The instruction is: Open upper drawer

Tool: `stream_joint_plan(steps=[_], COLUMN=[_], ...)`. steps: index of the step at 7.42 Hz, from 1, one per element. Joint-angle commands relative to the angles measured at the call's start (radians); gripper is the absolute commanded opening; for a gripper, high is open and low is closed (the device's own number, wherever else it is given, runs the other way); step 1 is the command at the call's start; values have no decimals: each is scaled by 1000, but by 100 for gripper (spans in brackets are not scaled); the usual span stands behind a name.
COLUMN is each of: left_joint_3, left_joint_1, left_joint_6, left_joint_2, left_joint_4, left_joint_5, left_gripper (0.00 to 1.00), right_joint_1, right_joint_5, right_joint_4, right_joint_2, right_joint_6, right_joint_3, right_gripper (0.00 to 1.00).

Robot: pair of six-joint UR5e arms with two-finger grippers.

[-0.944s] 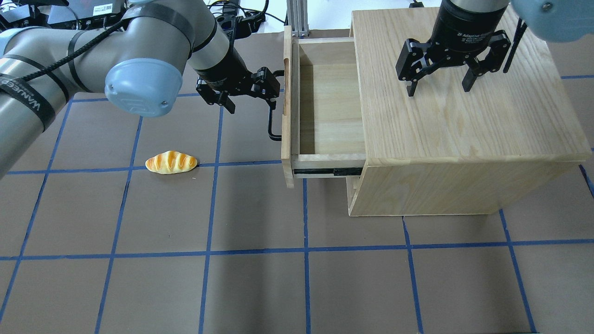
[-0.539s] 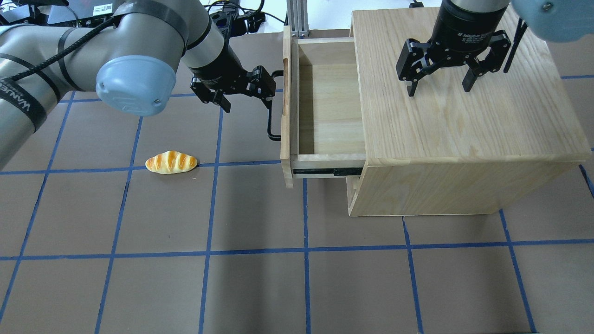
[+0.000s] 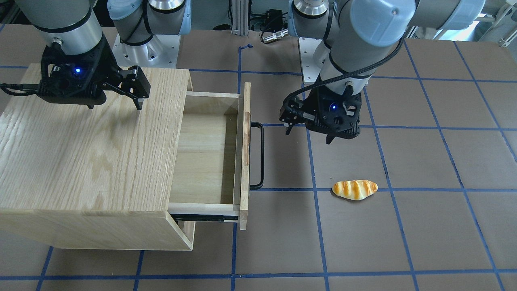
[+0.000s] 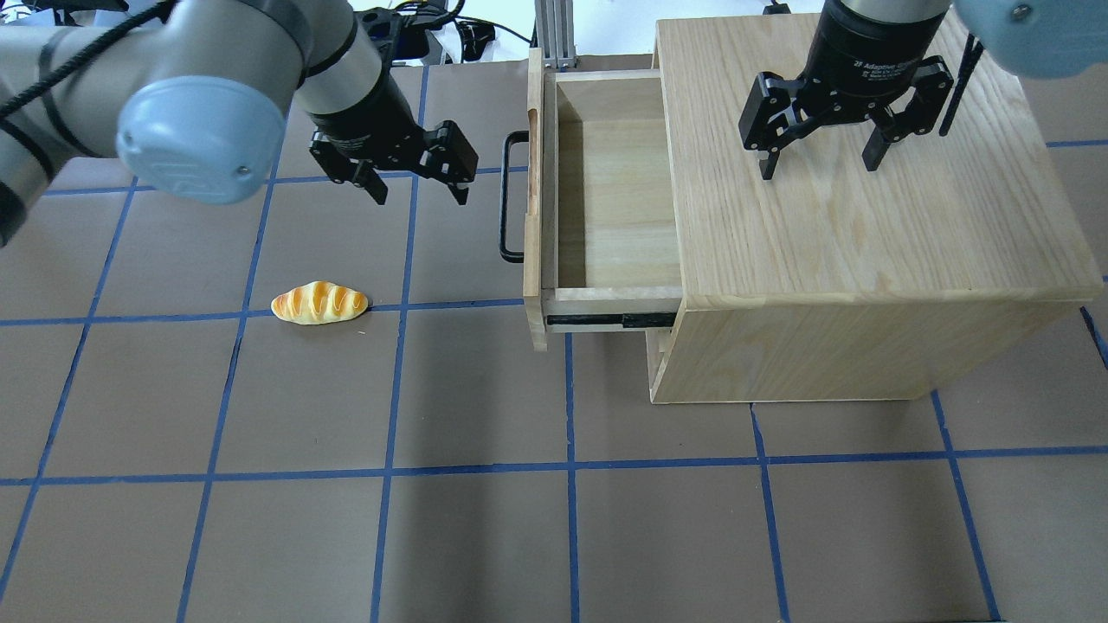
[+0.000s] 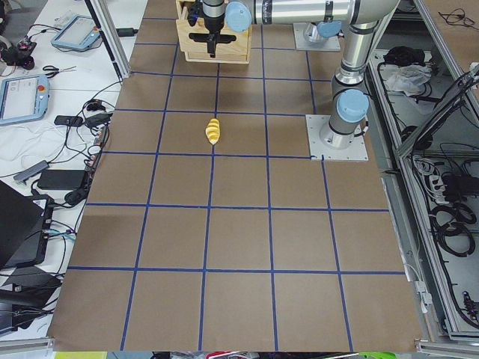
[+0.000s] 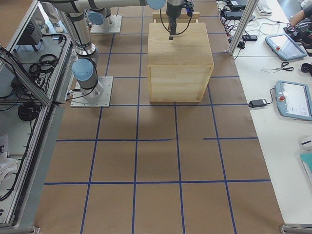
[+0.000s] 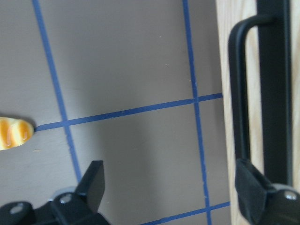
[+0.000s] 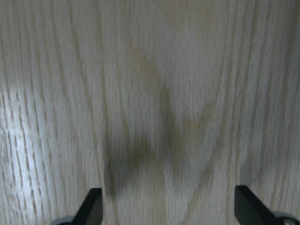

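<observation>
The upper drawer (image 4: 615, 203) (image 3: 206, 157) stands pulled out of the oak cabinet (image 4: 848, 173) (image 3: 80, 149), its pale inside bare. Its black bar handle (image 4: 511, 197) (image 3: 258, 155) (image 7: 272, 84) is free. My left gripper (image 4: 420, 186) (image 3: 309, 131) is open and empty, off the handle, over the brown table to the drawer's left in the overhead view. My right gripper (image 4: 818, 160) (image 3: 117, 103) is open and empty, just above the cabinet top (image 8: 150, 93).
A toy bread roll (image 4: 318, 303) (image 3: 354, 189) (image 7: 14, 132) lies on the brown table with blue grid lines (image 4: 485, 467), in front of the left gripper. A black slide rail (image 4: 606, 320) shows under the drawer's side.
My left gripper has let go of the handle and drawn back to the left, away from the drawer. The drawer and the right arm have not moved.
</observation>
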Motion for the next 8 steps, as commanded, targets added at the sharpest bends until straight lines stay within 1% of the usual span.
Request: stream_joint_plan(steps=[1, 2, 3, 8], left_joint_3=[21, 21, 12, 19], left_joint_1=[57, 57, 61, 77], left_joint_6=[72, 72, 66, 52], left_joint_2=[105, 141, 160, 159], left_joint_4=[-118, -145, -150, -130], left_joint_5=[69, 124, 135, 131], left_gripper=[100, 100, 100, 100], right_joint_1=[-1, -1, 1, 1], right_joint_5=[0, 0, 0, 0], right_joint_4=[0, 0, 0, 0], right_joint_2=[0, 0, 0, 0], right_joint_6=[1, 1, 1, 1], right_joint_3=[0, 0, 2, 0], right_gripper=[100, 100, 100, 100])
